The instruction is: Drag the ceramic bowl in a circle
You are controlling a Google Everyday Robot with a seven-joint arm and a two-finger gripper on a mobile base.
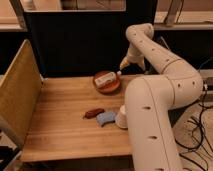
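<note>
Ceramic bowl (108,89), glossy reddish-brown, at upper centre of the frame on the far part of the wooden table (60,120); a pale rectangular object (104,79) lies in it. Gripper (121,70), fingers spread wide and holding nothing, well above the bowl's height; not touching it. Lower centre: dark red-brown piece (94,113), blue object (106,118), white cup (121,118).

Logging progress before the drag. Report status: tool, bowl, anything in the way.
Tool open, well above height of ceramic bowl. Bowl at back of table, pale block lying in it. White cup, blue piece, dark red-brown piece nearer front, apart from bowl.
</note>
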